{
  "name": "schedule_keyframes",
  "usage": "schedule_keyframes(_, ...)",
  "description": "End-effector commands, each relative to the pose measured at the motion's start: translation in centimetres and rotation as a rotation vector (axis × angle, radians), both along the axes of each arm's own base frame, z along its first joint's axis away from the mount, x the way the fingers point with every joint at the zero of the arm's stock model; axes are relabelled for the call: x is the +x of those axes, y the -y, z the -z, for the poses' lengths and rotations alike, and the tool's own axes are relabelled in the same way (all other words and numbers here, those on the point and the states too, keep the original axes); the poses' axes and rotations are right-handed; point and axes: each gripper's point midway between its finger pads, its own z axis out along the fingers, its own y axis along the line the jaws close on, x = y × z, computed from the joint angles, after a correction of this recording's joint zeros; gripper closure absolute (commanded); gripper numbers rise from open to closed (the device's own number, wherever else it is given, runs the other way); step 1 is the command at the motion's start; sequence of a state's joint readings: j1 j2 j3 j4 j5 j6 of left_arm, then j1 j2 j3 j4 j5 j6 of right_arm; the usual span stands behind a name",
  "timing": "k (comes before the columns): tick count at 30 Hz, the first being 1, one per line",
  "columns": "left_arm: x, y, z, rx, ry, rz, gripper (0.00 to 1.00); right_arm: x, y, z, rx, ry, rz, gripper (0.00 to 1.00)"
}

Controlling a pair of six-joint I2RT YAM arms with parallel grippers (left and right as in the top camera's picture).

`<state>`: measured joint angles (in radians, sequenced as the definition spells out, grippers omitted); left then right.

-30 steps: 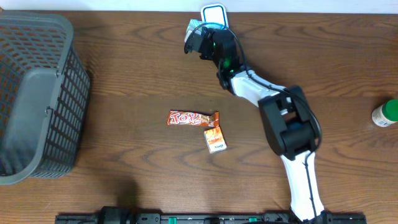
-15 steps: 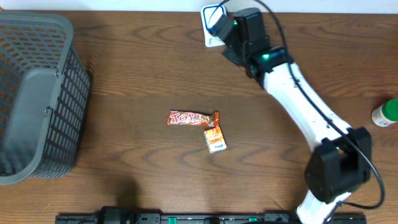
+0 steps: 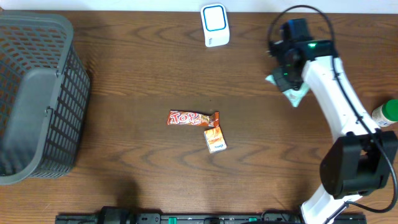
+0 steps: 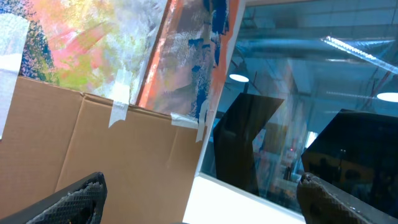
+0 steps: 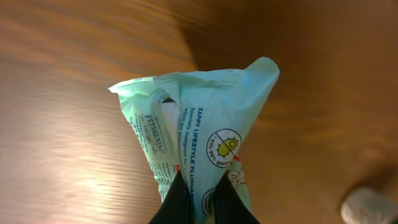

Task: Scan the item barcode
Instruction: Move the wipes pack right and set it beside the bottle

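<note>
I see the dark brown wooden surface [image 3: 143, 74] filling the overhead view, with a large grey plastic slatted basket [image 3: 74, 106] at its left edge. My white right arm [image 3: 336, 106] reaches toward the far right side. Its right hand [image 5: 200, 196] is clenched on one end of a pale green crinkled wipes packet [image 5: 193, 118], well to the right of the white, blue-ringed barcode scanner [image 3: 215, 23]. My left hand [image 4: 199, 205] is released, its fingers spread wide and aimed at cardboard and a window. Mid-surface lie a red Top candy bar [image 3: 189, 118] and, touching it, a small orange box [image 3: 215, 139]. A green-capped white bottle [image 3: 387, 114] sits at the right edge.
</note>
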<state>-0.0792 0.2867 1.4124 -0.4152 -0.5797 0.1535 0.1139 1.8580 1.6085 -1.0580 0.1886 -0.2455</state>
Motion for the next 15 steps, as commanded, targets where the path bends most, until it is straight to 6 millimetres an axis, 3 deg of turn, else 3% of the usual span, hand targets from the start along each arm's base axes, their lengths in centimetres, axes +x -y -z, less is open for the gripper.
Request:
schedule_keyframes(1,-0.4,-0.1,0.0,-0.009,0.011,-0.010,0.02,-0.7,6.3,0.5,-0.028,0.004,0.183,0.99)
schedule_keyframes(4,-0.4,-0.1,0.0,-0.009,0.011,-0.010,0.02,-0.6,11.4,2.0,-0.010,0.058,0.348,0.99)
schedule_keyframes(9,-0.4,-0.1,0.0,-0.009,0.011,-0.010,0.02,-1.4,17.0,5.3,0.024,0.135,0.486,0.99)
schedule_keyframes(15,-0.4,-0.1,0.0,-0.009,0.011,-0.010,0.02,-3.2,21.0,8.4,0.022,0.197,0.597,0.99)
